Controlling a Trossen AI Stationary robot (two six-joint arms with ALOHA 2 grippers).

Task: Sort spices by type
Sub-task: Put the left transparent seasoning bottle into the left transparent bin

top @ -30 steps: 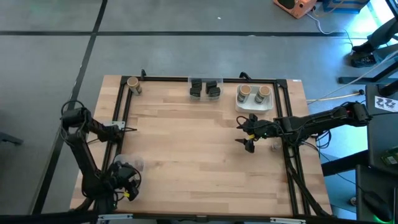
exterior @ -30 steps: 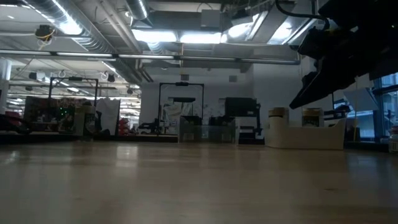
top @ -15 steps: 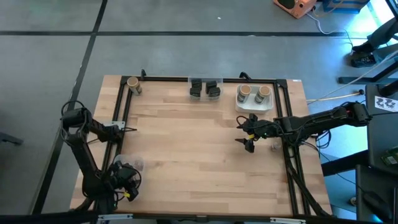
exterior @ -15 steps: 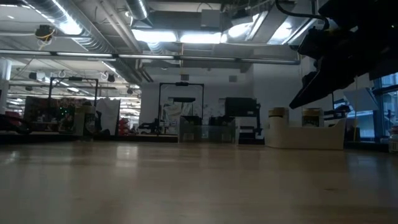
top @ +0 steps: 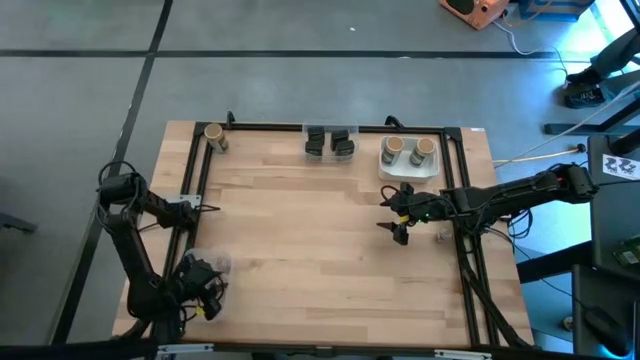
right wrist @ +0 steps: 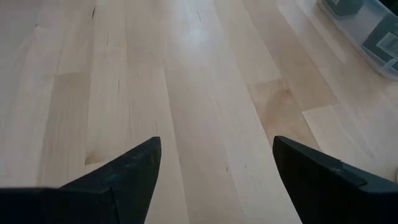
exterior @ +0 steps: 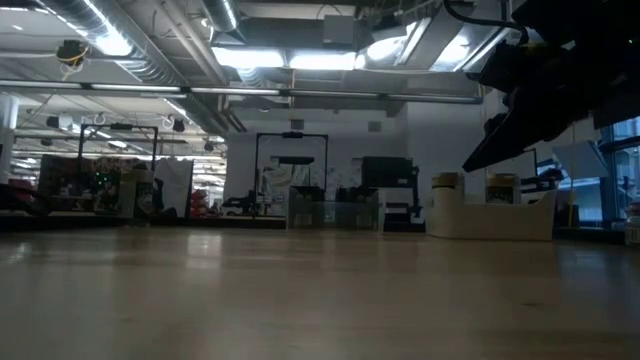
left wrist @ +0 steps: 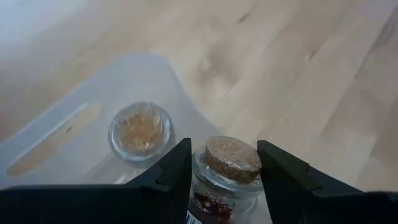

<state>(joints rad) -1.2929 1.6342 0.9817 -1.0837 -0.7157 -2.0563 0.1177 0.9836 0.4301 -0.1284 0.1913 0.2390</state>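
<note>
Straddling a cork-topped jar [left wrist: 232, 163] at the table's near-left edge, left gripper [left wrist: 224, 171] jaws closing — right gripper [top: 401, 213] jaws open.

The table [top: 320, 230] is pale wood planks with a smooth satin sheen. On it, a clear glossy plastic tray [left wrist: 74, 106] holds a glass jar [left wrist: 227, 177] with rough cork stopper; the left pincer [left wrist: 224, 177] fingers look matt black.

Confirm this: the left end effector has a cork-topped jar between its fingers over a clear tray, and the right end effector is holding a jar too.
Not quite. The right end effector holds nothing: the right wrist view shows only bare table between its open fingers. The rest stands: in the left wrist view the left end effector has the cork-topped jar between its fingers over the clear tray.
</note>
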